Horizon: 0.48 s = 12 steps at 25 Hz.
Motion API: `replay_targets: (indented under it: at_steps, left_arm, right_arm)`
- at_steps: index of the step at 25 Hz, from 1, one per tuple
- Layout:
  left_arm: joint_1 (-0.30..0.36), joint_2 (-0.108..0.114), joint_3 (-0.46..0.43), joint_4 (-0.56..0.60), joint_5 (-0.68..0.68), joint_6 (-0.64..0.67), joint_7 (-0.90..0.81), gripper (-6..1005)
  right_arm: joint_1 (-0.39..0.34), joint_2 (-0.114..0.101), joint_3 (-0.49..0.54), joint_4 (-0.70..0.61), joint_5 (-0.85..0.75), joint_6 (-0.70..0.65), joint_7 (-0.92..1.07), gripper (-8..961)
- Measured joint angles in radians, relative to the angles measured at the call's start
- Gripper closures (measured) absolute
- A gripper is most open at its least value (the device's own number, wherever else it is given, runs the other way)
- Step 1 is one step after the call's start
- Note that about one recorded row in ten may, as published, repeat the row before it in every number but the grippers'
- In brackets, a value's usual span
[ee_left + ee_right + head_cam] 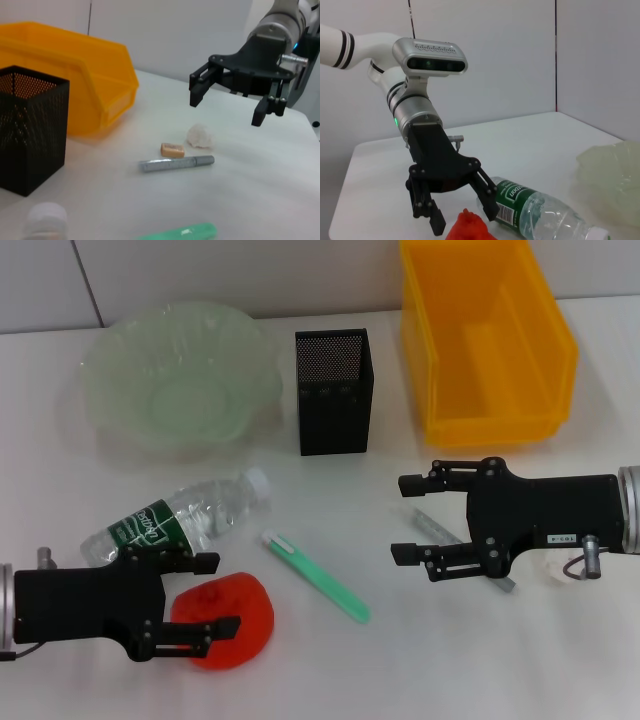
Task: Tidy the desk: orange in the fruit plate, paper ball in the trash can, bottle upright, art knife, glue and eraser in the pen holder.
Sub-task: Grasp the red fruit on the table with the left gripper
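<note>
The red-orange orange (240, 625) lies at the front left, and my left gripper (212, 593) stands open with one finger over it and the other just behind it. The right wrist view shows that left gripper (464, 220) just over the orange (470, 229). The bottle (190, 520) lies on its side right behind. My right gripper (405, 518) is open above the grey glue stick (430, 525). In the left wrist view the eraser (172, 150) and the paper ball (200, 136) lie beside the glue (175, 163), below the right gripper (226, 107). The green art knife (315, 575) lies in the middle.
The pale-green fruit plate (180, 390) stands at the back left. The black mesh pen holder (333, 420) is at the back centre. The yellow-orange trash can (490, 425) is at the back right, just behind my right gripper.
</note>
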Motion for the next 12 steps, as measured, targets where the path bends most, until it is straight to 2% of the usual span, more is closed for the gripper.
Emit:
replay_targets:
  at_steps: [6, 12]
  left_arm:
    - [0.0, 0.0, 0.076, -0.005, 0.001, -0.036, -0.007, 348]
    - [0.001, 0.0, 0.097, -0.011, 0.001, -0.051, -0.001, 372]
  right_arm:
    - [0.0, 0.0, 0.0, 0.0, 0.0, 0.0, 0.0, 179]
    - [-0.001, 0.0, 0.0, 0.0, 0.0, -0.005, 0.0, 179]
